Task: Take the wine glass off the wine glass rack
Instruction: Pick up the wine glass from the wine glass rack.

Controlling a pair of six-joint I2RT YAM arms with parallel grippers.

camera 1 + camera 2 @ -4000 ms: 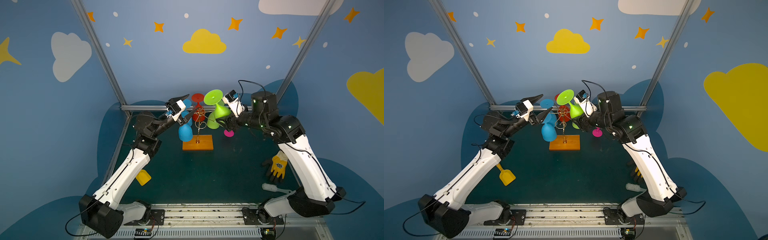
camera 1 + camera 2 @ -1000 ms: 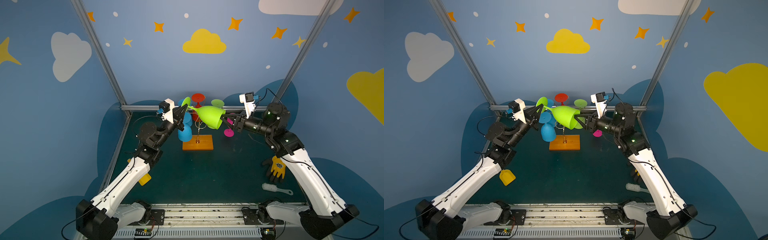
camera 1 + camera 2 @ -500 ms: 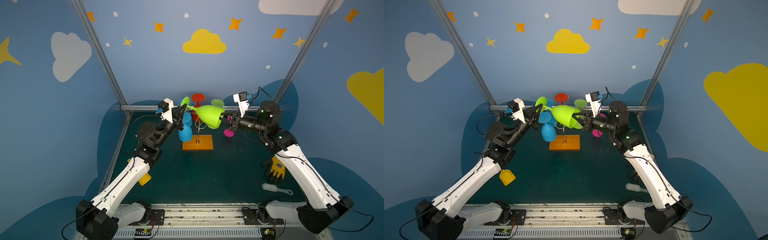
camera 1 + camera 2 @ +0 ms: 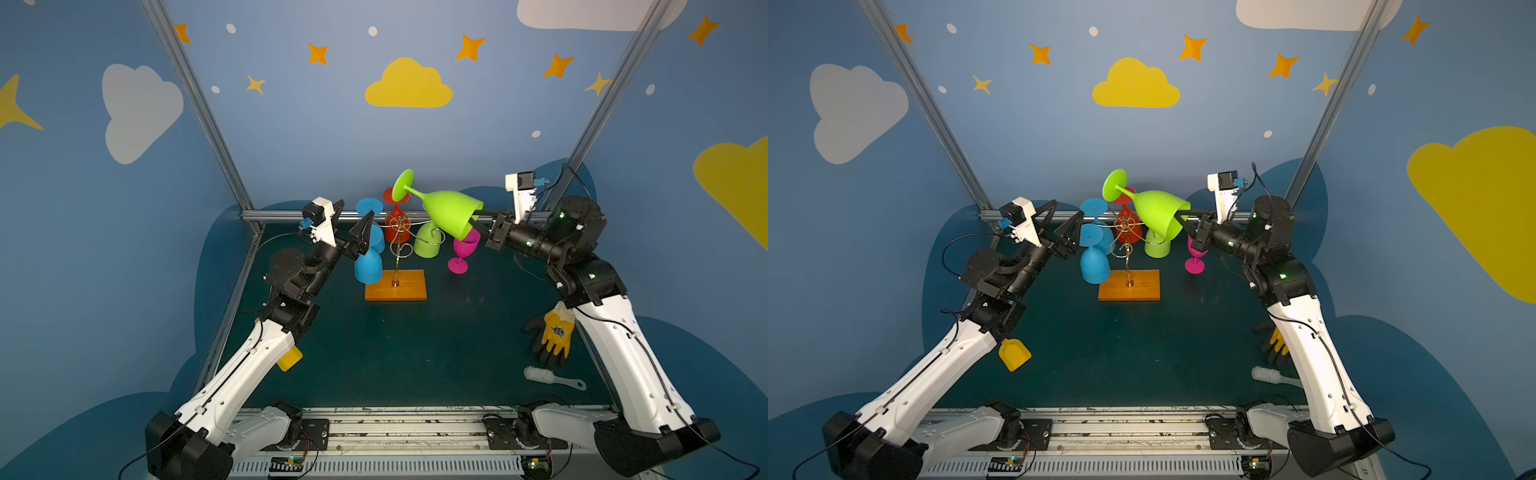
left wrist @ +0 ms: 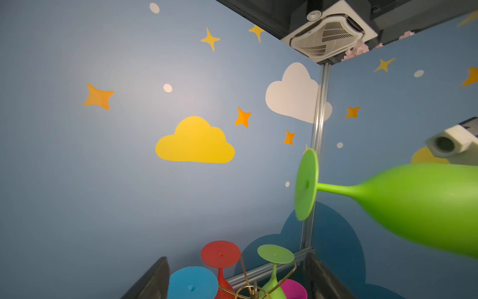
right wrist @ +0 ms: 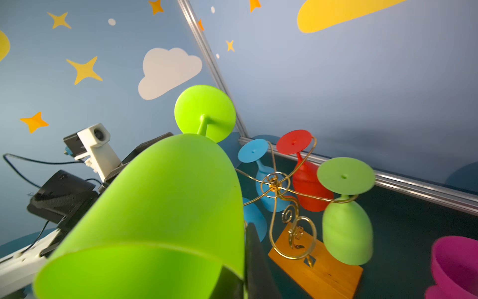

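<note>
**Wine glass (image 4: 451, 212) clear of the wine glass rack (image 4: 395, 286), pinched at the rim**

It is the lime-green one, and it hangs in the air above the wire arms, tipped nearly flat with its foot pointing away from my right gripper (image 4: 478, 219). That claw is clamped on the bowl's lip, one finger inside and one outside. My left gripper (image 4: 354, 210) stands wide and empty, just beside the blue glasses (image 4: 368, 266) hanging on the stand. I judge the glass to be light moulded plastic. It looks stiff and hardly fragile, but smooth, and a rim pinch lets it swing. I would rather grip the stem or low on the bowl.
</note>
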